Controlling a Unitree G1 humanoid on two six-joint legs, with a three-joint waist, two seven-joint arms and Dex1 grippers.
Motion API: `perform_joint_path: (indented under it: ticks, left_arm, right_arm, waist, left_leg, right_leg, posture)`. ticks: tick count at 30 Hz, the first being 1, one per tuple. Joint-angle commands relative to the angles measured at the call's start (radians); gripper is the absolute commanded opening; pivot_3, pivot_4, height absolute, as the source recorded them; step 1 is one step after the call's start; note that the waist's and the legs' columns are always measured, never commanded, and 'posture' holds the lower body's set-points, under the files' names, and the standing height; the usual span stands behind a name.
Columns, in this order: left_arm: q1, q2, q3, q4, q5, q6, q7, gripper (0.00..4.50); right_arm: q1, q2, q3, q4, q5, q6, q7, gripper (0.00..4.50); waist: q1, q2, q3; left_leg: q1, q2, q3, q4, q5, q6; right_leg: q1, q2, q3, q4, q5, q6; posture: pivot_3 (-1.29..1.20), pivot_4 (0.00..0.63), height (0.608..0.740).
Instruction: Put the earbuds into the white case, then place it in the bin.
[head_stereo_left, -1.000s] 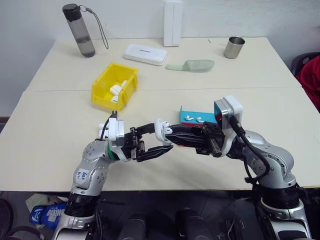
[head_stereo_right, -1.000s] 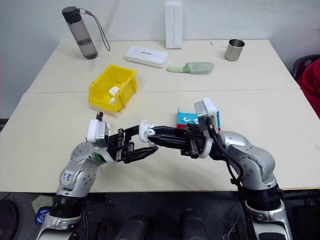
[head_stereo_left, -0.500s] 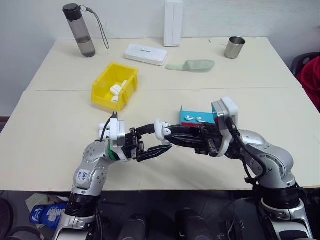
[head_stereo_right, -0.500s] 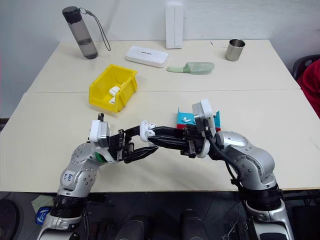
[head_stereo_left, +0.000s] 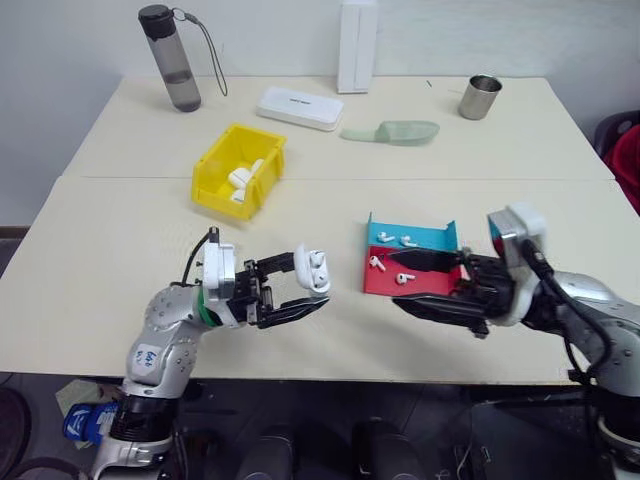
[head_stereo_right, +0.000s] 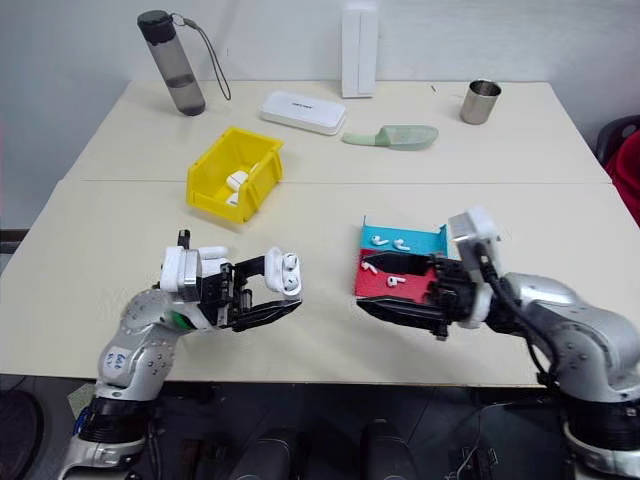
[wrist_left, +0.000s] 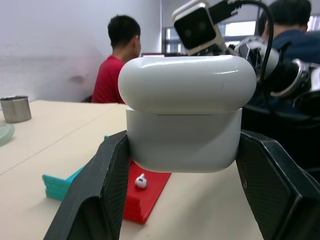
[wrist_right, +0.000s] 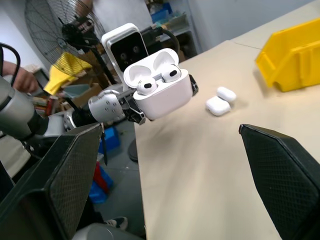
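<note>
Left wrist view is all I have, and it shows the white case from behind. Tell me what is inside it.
Observer: The lid is up, and two tiny glossy white stemmed earbuds sit in the small glossy white rounded case, which the left gripper holds above the table.
Operator: Report the right gripper.
Observer: The right gripper is open and empty, with its fingers reaching over the shallow red tray.
Operator: Find the bin for me.
Observer: The bright yellow plastic bin stands farther back on the table, on the left arm's side, with other white cases lying in it.
</note>
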Motion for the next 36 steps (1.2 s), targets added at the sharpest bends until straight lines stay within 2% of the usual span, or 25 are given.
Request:
perform_joint_path:
  ticks: [1,7,11,12,19,24,29,31,33,34,36]
  left_arm:
    - [-0.058,0.078,-0.084,-0.019,0.152,-0.008,0.004,2.76]
    - [-0.128,0.121,-0.194,0.000,0.280,-0.005,0.006,2.76]
    - [-0.144,0.102,-0.214,0.013,0.289,0.006,0.019,2.76]
    - [-0.148,0.101,-0.218,0.014,0.292,0.008,0.021,2.76]
    - [-0.146,0.090,-0.218,0.002,0.294,0.005,0.032,2.76]
    - [-0.129,0.089,-0.195,-0.023,0.267,0.005,0.033,2.76]
    - [-0.092,0.092,-0.132,-0.071,0.189,0.066,0.052,2.76]
    - [-0.075,0.094,-0.106,-0.084,0.161,0.086,0.064,2.76]
    - [-0.058,0.094,-0.064,-0.098,0.127,0.119,0.094,2.76]
    - [-0.052,0.097,-0.036,-0.101,0.110,0.133,0.111,2.76]
    - [-0.054,0.100,0.026,-0.094,0.078,0.164,0.156,2.76]
  right_arm:
    - [0.000,-0.066,0.069,-0.039,-0.178,-0.137,0.081,3.90]
    - [-0.155,0.032,0.243,-0.091,-0.282,-0.163,-0.002,1.79]
    - [-0.220,0.088,0.310,-0.109,-0.300,-0.128,-0.054,0.30]
    - [-0.232,0.098,0.322,-0.110,-0.304,-0.124,-0.061,0.07]
    - [-0.239,0.063,0.425,-0.083,-0.429,-0.121,-0.062,0.07]
    - [-0.195,0.029,0.369,-0.062,-0.437,-0.134,-0.045,0.07]
    - [-0.056,-0.029,0.200,-0.047,-0.359,-0.189,0.030,0.07]
    - [0.009,-0.008,0.110,-0.048,-0.304,-0.232,0.053,0.07]
    - [0.061,0.064,-0.011,-0.056,-0.211,-0.252,-0.010,0.07]
    - [0.098,0.077,-0.068,-0.070,-0.133,-0.215,-0.042,0.23]
    - [0.168,0.120,-0.147,-0.095,-0.123,-0.265,-0.070,0.65]
  waist:
    - [0.000,0.000,0.000]
    - [-0.008,0.000,0.000]
    - [-0.003,-0.001,0.001]
    - [-0.001,-0.001,0.001]
    - [0.000,-0.001,0.001]
    - [-0.003,-0.001,0.001]
    - [0.008,-0.003,0.002]
    - [0.011,-0.003,0.002]
    - [0.012,-0.003,0.002]
    - [0.011,-0.003,0.002]
    - [0.015,-0.003,0.002]
  left_leg:
    - [0.000,0.000,0.000,0.000,0.000,0.000]
    - [0.000,0.000,0.003,-0.001,0.000,0.000]
    - [-0.001,0.000,0.001,-0.001,0.000,0.000]
    - [-0.001,0.000,0.001,-0.001,0.000,0.000]
    - [-0.001,-0.001,0.000,-0.001,0.000,0.000]
    - [-0.001,-0.001,0.000,-0.001,0.000,0.000]
    - [-0.001,-0.001,0.000,-0.001,0.000,0.000]
    - [-0.001,0.000,0.000,-0.001,0.000,0.000]
    - [-0.001,0.000,0.000,-0.001,0.000,0.000]
    - [-0.001,0.000,0.001,-0.001,0.000,0.000]
    - [0.000,0.000,0.001,-0.001,0.000,0.000]
  right_leg:
    - [0.000,0.000,0.000,0.000,0.000,0.000]
    - [-0.002,0.001,0.002,0.001,0.000,0.000]
    - [-0.003,0.000,0.002,0.000,0.000,0.000]
    - [-0.002,0.000,0.001,0.000,0.000,0.000]
    - [-0.002,0.000,0.001,0.000,0.000,0.000]
    - [-0.002,0.000,0.001,0.001,0.000,0.000]
    - [-0.002,0.000,0.001,0.000,0.000,0.000]
    - [-0.002,0.000,0.001,0.000,0.000,0.000]
    - [-0.002,0.000,0.001,0.000,0.000,0.000]
    - [-0.001,0.000,0.001,0.000,0.000,0.000]
    - [-0.002,0.000,0.002,0.001,0.000,0.000]
  posture:
    - [0.00,0.150,0.740]
    - [0.00,0.150,0.740]
    - [0.00,0.150,0.740]
    - [0.00,0.150,0.740]
    - [0.00,0.150,0.740]
    - [0.00,0.150,0.740]
    - [0.00,0.150,0.740]
    - [0.00,0.150,0.740]
    - [0.00,0.150,0.740]
    - [0.00,0.150,0.740]
    - [0.00,0.150,0.740]
